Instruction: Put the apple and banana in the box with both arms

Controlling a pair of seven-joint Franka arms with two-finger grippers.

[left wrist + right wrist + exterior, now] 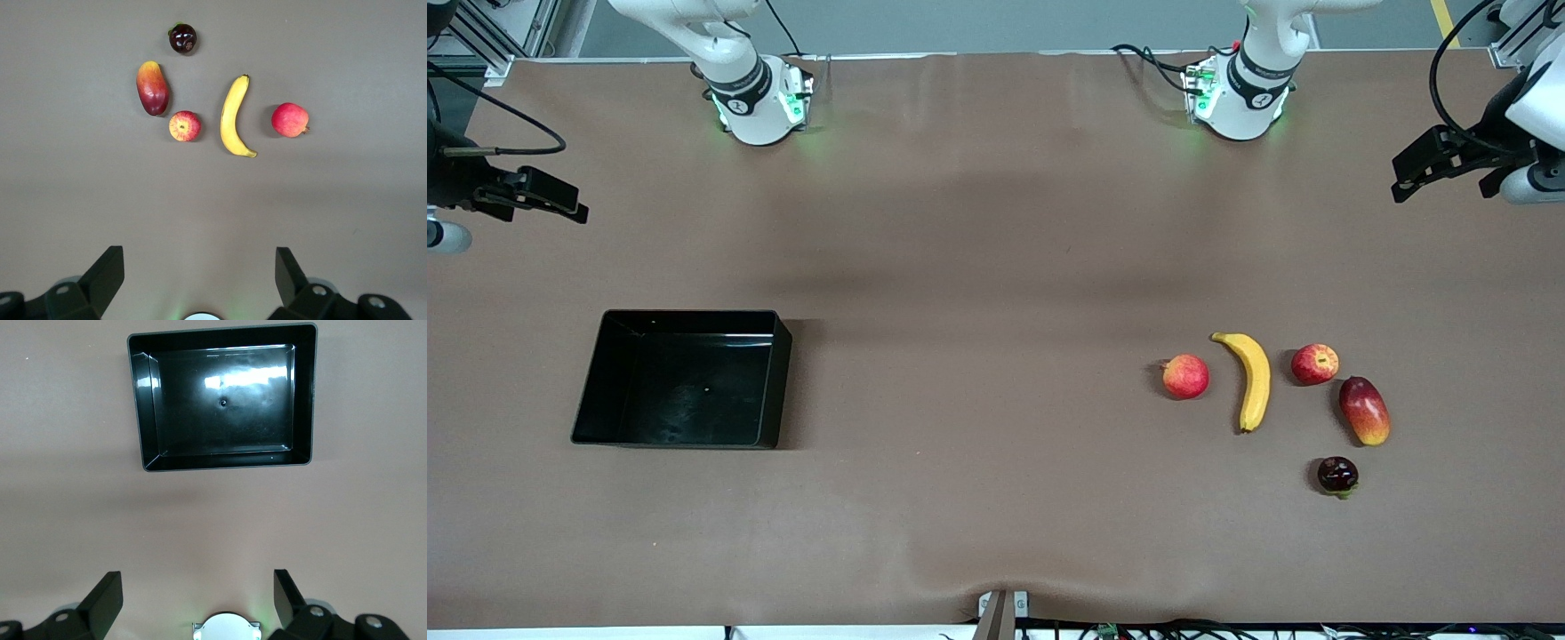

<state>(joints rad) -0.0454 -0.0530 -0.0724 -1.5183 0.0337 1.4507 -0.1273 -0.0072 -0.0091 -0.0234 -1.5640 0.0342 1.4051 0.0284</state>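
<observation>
Nearest the front camera, a small dark purple fruit [1337, 475] is lying at the left arm's end of the table, and a little farther back an oblong red-to-yellow fruit [1364, 410] is resting beside it. Farther again, the banana [1254, 380] is lying flat on the brown table [996, 267], curving between a pinkish-red round fruit [1185, 376] and the apple [1315, 364]. All of these are lying apart from one another. The box [781, 373] is sitting empty toward the right arm's end, well apart from the fruit. The apple is looking light, hard and smooth, so it is probably going to roll or slip if pinched off-centre; closing the fingers across its widest part from above is looking safest. The banana is looking light and fairly stiff but easily bruised, and gripping across its thick middle, square to its length, is likely to keep it from swinging. Farthest back, the left gripper [1440, 164] is hovering over bare table at the left arm's end, its jaws standing wide apart and holding nothing in the left wrist view, with the fruit in sight below. The right gripper [525, 200] is waiting over bare table at the right arm's end, likewise spread open and empty, with the box [303, 400] in its view.
</observation>
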